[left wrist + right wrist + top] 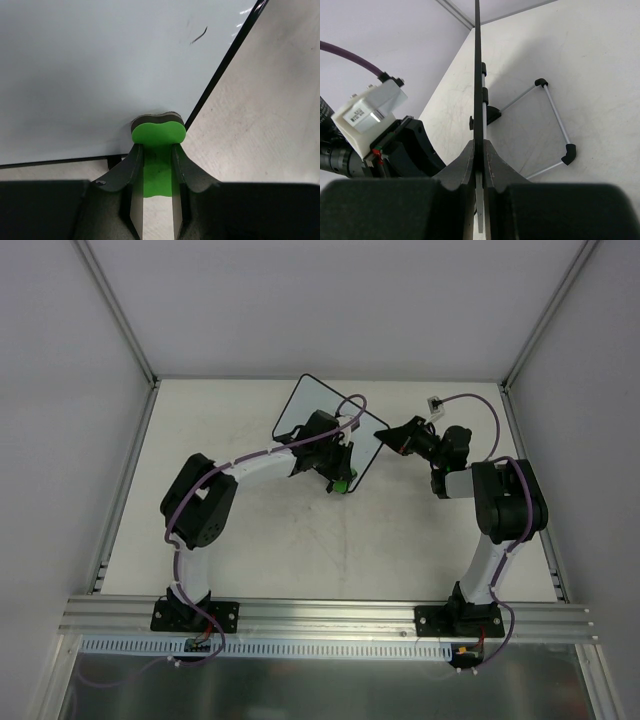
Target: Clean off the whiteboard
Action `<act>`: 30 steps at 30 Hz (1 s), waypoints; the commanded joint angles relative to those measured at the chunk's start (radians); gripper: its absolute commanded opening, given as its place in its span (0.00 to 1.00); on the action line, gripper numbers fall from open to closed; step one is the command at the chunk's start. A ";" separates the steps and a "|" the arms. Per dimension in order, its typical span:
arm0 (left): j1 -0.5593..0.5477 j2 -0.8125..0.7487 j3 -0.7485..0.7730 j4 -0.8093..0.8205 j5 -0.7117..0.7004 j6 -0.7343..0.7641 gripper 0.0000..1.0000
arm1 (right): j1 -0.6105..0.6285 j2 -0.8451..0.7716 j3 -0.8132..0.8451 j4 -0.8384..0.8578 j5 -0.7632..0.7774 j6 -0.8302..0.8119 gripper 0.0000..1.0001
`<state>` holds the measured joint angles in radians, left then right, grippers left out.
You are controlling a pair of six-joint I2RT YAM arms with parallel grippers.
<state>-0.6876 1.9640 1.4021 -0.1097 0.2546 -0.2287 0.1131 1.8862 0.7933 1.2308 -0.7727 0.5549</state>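
Whiteboard point(310, 398) edge nipped in right jaws — left arm bent forward, left jaws tight on green eraser point(158, 133).

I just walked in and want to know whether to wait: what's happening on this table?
Two arms are erasing a whiteboard. The right arm steadies it, with its jaws clamped on the board's edge. The left arm holds a green eraser in its jaws, against the board near a lower corner. A short pen mark shows near the right edge, so the job looks unfinished.
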 commanded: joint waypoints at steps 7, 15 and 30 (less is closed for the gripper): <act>-0.007 0.018 0.001 0.010 -0.048 0.005 0.00 | 0.033 -0.061 0.032 0.300 -0.096 0.027 0.00; -0.007 0.098 0.224 -0.047 -0.043 0.029 0.00 | 0.033 -0.061 0.032 0.302 -0.094 0.025 0.00; -0.006 0.185 0.414 -0.130 -0.092 0.081 0.00 | 0.033 -0.062 0.035 0.302 -0.094 0.030 0.01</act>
<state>-0.6884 2.0956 1.7836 -0.2798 0.2253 -0.1852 0.1127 1.8862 0.7933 1.2316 -0.7631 0.5568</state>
